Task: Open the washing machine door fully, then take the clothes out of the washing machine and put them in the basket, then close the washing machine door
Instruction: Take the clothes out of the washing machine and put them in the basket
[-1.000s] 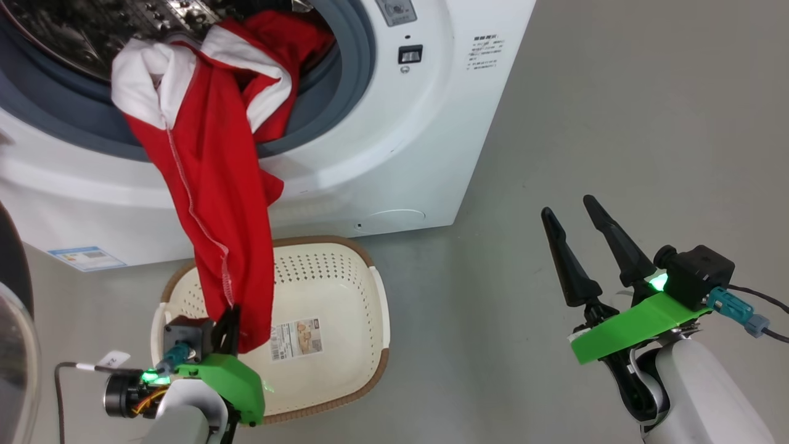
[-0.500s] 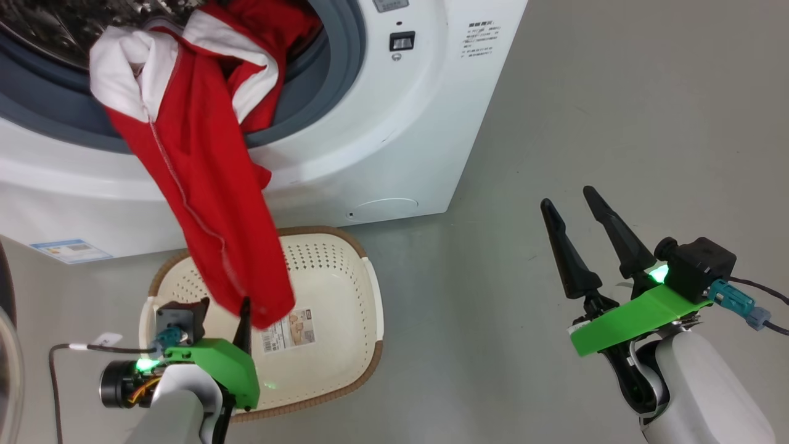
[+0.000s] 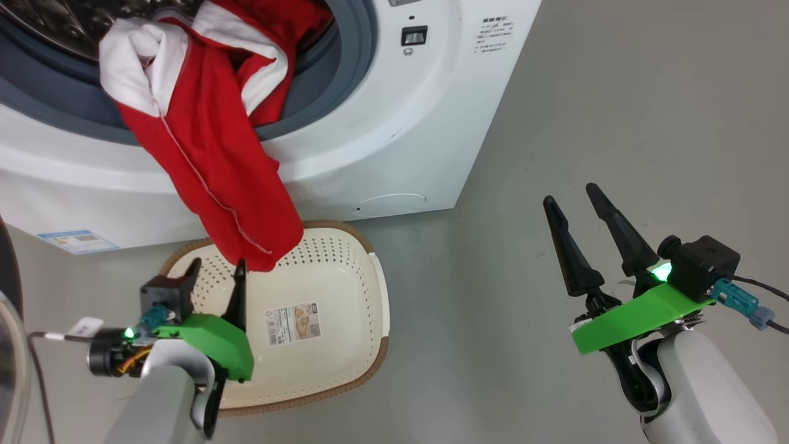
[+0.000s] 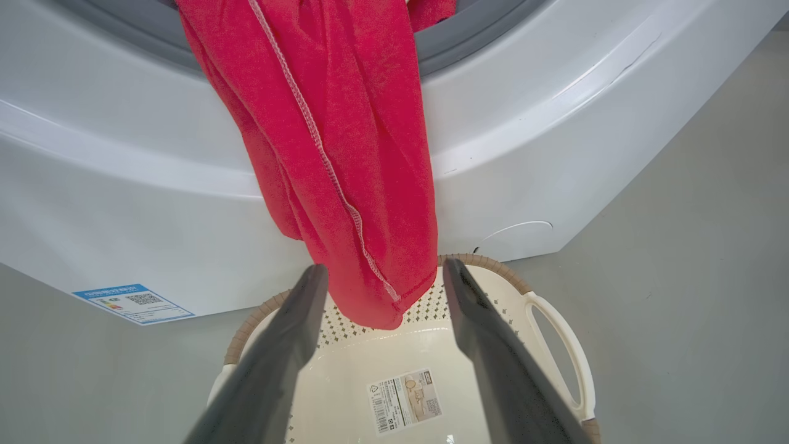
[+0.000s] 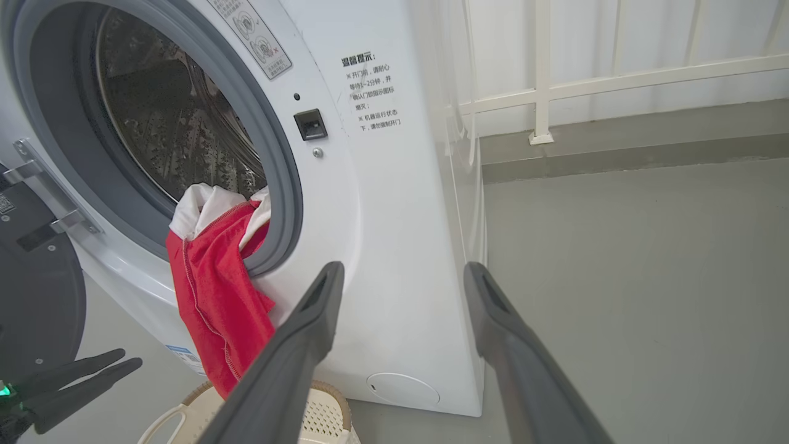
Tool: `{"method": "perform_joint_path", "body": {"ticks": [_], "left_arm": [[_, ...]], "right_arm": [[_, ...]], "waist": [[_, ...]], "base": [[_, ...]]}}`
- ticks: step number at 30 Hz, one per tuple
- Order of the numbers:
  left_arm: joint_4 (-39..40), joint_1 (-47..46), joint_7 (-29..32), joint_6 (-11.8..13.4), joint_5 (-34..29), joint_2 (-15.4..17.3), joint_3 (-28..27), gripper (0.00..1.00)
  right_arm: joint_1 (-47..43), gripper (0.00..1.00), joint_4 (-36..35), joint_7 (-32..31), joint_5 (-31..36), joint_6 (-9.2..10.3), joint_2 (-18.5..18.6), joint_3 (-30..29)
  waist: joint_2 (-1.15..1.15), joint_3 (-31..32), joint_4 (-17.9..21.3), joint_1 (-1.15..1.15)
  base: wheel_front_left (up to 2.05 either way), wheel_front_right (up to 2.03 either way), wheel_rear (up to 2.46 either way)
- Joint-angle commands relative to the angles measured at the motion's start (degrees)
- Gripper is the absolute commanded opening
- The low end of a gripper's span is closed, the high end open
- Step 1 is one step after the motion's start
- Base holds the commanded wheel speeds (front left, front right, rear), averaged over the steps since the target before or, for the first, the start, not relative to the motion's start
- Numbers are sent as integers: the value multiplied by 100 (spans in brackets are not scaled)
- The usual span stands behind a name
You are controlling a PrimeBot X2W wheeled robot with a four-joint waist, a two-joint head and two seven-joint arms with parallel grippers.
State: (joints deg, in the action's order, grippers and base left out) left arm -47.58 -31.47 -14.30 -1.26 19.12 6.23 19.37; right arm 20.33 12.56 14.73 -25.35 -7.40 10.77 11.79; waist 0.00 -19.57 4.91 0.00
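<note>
Head view: left gripper (image 3: 219,265) now spread open and holding nothing. A second back it was pinched on the lower end of the clothes (image 3: 209,154), drawing them down into the basket (image 3: 345,290). Released, the red garment has sprung up. Its hem hangs just over the basket's far rim, the upper half is draped over the lip of the washing machine (image 3: 382,123), and the white trim is bunched at the gasket. Right gripper (image 3: 569,195) open, empty, well apart over the floor (image 3: 616,123), unmoved. Left wrist view: hem dangles between the two fingers, touching neither as far as I can tell. Basket directly beneath, paper label (image 4: 404,398) bare on its bottom. Right wrist view: garment's top trails back into the drum (image 5: 166,123); washing machine door (image 5: 37,296) swung wide. Judgement: let go too early or slipped. The garment is not in the basket, so a fresh, higher grasp is needed.
</note>
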Motion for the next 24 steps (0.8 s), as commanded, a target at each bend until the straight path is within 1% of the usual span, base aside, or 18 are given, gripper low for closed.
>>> {"method": "perform_joint_path", "body": {"ticks": [1,4,12,17,24], "left_arm": [[234,131,-70,42,-83,226,-228,100],[426,203,-70,47,-112,266,-307,100],[1317,524,-70,86,-186,380,-602,100],[1832,655,-70,183,-220,419,-729,100],[2405,689,25,232,-150,444,-763,100]], "right_arm": [[33,100,-162,27,-2,-9,-29,92],[34,100,-174,27,1,-9,-35,93],[13,100,-229,27,13,-9,-44,104],[-9,100,-262,27,19,-9,-46,122],[20,100,-311,27,26,-9,-31,119]], "waist": [[0,-17,-3,0],[0,-33,-2,0],[0,-44,-6,0],[0,-51,-25,0],[0,-146,-40,0]], "base": [[0,0,0],[0,0,0],[0,0,0],[0,0,0],[0,0,0]]}}
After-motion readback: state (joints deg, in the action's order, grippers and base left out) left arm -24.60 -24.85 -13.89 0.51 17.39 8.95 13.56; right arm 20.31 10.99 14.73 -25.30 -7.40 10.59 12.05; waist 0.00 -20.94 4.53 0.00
